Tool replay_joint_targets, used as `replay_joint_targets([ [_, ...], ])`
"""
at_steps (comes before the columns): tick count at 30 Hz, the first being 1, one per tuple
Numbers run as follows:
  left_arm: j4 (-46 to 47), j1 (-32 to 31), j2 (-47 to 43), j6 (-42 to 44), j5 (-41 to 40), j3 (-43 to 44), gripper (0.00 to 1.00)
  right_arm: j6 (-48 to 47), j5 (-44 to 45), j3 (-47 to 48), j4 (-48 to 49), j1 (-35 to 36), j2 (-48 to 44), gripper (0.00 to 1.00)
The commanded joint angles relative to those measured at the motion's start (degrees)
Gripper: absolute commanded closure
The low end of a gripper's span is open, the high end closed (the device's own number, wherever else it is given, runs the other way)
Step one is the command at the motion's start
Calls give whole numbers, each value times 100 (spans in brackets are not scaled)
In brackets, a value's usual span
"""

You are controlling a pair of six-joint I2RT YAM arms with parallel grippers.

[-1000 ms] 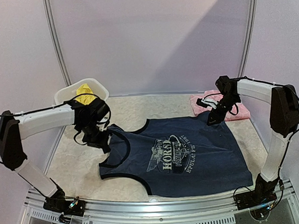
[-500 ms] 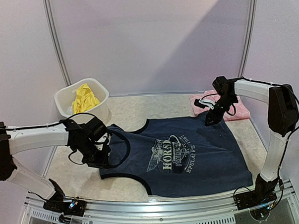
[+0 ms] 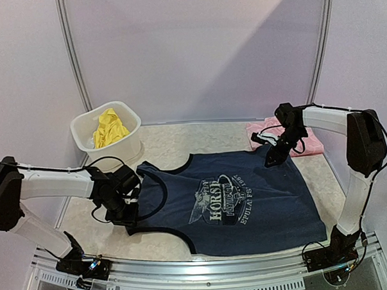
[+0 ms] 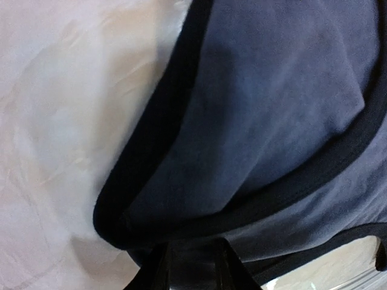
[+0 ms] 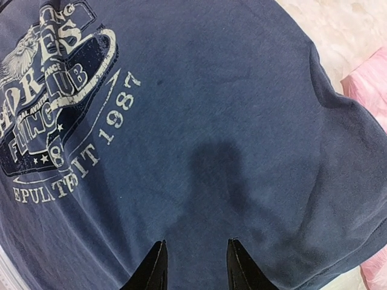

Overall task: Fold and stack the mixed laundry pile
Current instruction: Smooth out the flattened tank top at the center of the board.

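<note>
From above, the navy top [image 3: 247, 207] lies spread flat on the table [image 3: 168, 143], print up, straps toward the left arm. The left gripper [image 3: 124, 211] sits low at the near strap; the right gripper [image 3: 274, 155] is at the top's far right corner, just beside the pink piece [image 3: 309, 143]. The yellow piece [image 3: 109, 126] sits in the white tub [image 3: 132, 146] at far left. At the left wrist, the fingers [image 4: 163, 272] stand narrow with the bunched dark-bound strap between them; whether they truly pinch it I cannot tell. At the right wrist, the fingers [image 5: 156, 266] stand moderately apart over smooth navy cloth, holding nothing.
</note>
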Motion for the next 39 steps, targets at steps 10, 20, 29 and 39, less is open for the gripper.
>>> replay_joint_targets([
  [10,-2663,-130,-2067,-1305,-621,-151,75,289,177,-54,262,189,64,65],
  [20,-2067,-146,-1338,-370,-640,1488,74,431,101,-58,270,185,-93,65],
  [29,-1560,-777,-873,-1267,-592,722,63,420,40,-114,98,185,-417,64],
  [39,77,-871,-3500,-3100,-699,-1617,55,373,-48,-111,76,194,-364,64],
])
